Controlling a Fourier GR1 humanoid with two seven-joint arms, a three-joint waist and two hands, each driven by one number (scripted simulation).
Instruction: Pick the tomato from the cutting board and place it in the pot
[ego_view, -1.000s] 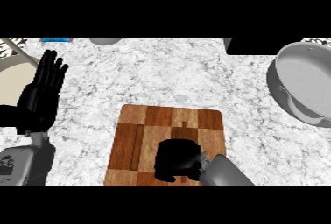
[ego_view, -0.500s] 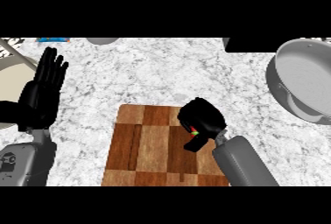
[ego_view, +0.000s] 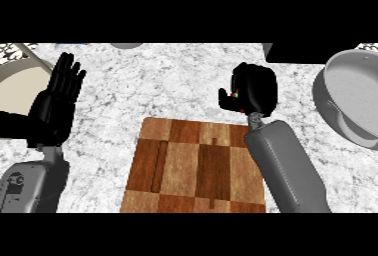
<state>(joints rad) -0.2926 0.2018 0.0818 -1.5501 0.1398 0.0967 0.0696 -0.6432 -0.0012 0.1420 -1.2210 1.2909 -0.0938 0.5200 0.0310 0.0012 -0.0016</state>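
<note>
The right hand's fingers curl round the tomato, only a red sliver showing, above the tabletop just beyond the cutting board. Pickup looks done; carrying right to the pot remains. The left hand rests open, far left.

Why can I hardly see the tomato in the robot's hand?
In the head view, the right hand is black and curls round the tomato, hiding all but a small red and green speck by its thumb; the hand sits between the cutting board and the pot.
</note>
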